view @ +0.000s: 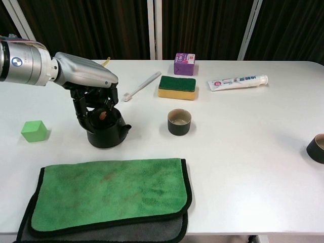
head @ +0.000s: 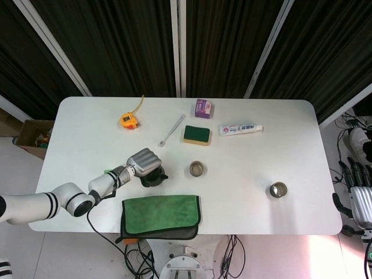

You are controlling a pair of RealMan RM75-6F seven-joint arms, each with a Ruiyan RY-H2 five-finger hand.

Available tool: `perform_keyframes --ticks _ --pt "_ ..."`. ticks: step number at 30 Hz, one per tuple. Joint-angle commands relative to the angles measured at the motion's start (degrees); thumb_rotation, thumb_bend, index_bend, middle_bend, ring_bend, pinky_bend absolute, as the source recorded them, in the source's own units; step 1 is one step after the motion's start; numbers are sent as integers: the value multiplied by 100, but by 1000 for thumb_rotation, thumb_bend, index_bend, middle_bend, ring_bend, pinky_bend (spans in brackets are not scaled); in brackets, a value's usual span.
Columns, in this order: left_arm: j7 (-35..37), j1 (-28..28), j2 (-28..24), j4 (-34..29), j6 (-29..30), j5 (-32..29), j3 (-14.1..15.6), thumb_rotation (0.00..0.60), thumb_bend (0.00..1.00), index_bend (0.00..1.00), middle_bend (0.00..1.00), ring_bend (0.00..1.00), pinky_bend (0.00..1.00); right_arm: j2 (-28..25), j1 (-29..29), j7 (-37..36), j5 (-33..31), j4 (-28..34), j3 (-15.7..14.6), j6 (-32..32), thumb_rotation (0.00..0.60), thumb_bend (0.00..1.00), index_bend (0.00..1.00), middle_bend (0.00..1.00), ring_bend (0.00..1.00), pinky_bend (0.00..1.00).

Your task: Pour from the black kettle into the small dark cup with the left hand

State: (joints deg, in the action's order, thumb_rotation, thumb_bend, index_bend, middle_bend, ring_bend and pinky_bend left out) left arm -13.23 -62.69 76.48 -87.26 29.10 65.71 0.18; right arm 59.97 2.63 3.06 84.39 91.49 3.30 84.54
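The black kettle (view: 107,134) (head: 156,179) stands on the white table (view: 243,152), spout toward the small dark cup (view: 179,122) (head: 197,169), which sits a short way to its right. My left hand (view: 87,77) (head: 143,160) is over the kettle, its fingers (view: 81,109) curled down around the kettle's top and handle. The kettle looks upright, its base on the table. My right hand (head: 359,195) hangs off the table's right edge in the head view, fingers apart and holding nothing.
A green cloth (view: 109,195) lies at the front edge, just below the kettle. A green cube (view: 34,130) sits to the left. Sponge (view: 177,87), toothbrush (view: 142,86), toothpaste (view: 238,81) and purple box (view: 184,64) lie behind. Another dark cup (view: 317,148) stands far right.
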Motion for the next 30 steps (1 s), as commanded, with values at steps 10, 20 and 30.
perform_keyframes --ticks 10,20,30 --pt "-35 15 -40 -47 29 9 62 529 75 735 842 707 611 18 -22 25 -9 -4 -9 12 600 356 0 0 0 0" --pt "-31 27 -106 -140 35 22 93 527 75 780 884 749 649 24 -25 45 -5 3 -8 16 600 357 0 0 0 0" --pt "6 25 -188 -209 44 31 75 529 73 800 904 767 668 47 -14 56 -17 -10 -9 -17 600 357 0 0 0 0"
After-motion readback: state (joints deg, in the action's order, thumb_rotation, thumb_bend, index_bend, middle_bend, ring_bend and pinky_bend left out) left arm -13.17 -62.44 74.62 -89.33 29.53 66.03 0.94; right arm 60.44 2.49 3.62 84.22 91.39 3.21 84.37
